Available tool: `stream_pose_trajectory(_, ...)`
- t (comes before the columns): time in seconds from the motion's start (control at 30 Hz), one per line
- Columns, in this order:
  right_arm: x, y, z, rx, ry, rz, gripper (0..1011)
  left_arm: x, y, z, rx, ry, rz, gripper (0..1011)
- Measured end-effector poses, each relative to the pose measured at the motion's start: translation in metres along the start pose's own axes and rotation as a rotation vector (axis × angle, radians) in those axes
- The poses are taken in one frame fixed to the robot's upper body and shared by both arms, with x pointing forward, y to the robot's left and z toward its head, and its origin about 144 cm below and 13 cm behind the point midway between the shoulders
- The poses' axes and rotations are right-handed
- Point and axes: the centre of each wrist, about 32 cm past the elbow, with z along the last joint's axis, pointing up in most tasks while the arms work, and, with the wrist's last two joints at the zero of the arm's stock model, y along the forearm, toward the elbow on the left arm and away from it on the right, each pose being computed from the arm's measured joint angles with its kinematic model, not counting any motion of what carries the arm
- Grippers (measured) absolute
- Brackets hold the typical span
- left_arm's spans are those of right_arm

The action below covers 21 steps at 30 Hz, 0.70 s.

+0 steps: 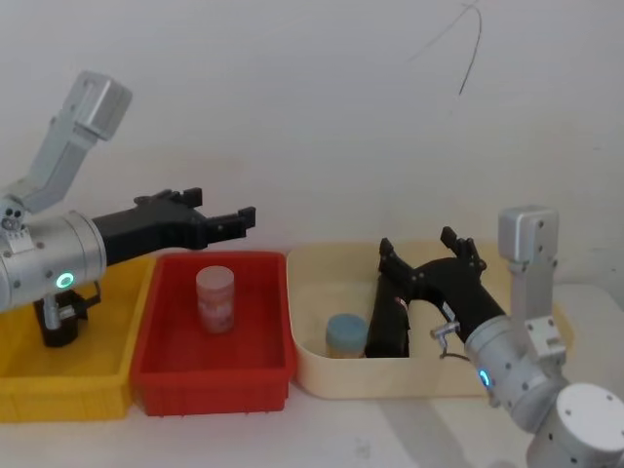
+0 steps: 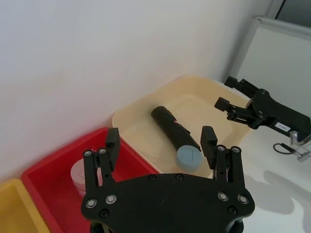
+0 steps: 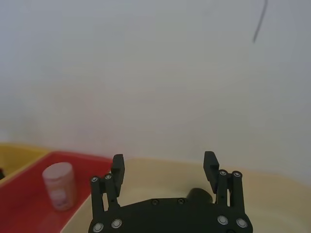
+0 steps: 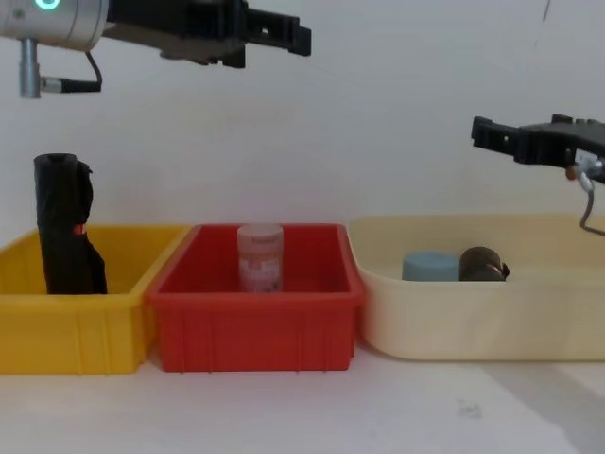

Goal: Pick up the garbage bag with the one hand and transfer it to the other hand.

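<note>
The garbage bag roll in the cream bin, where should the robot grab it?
Probably around the middle of the garbage bag, coming from above. It lies on its side in the cream bin, so the open fingers can straddle its round body. One end touches the blue cap, so stay away from that end. The right gripper hangs open above.

Bright, even, diffuse light (soft faint shadows on the white table (image 4: pixel 473 416)); slight haze, no glare

Yellow bin (image 4: pixel 76 326) at worktop's left: wrinkly black roll (image 4: pixel 64 225) upright. Red bin (image 4: pixel 255 322) middle: pink jar (image 4: pixel 260 256). Cream tub (image 4: pixel 473 322) right: blue-lidded jar (image 4: pixel 430 266).
</note>
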Motion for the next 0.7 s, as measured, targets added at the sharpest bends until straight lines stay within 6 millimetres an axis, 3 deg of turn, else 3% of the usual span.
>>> stream_pose_trajectory(0.7,-0.035,-0.043,-0.012,0.090,-0.066,0.258,1001,0.011,-0.003,-0.017,0.036,0.005,-0.046,1001)
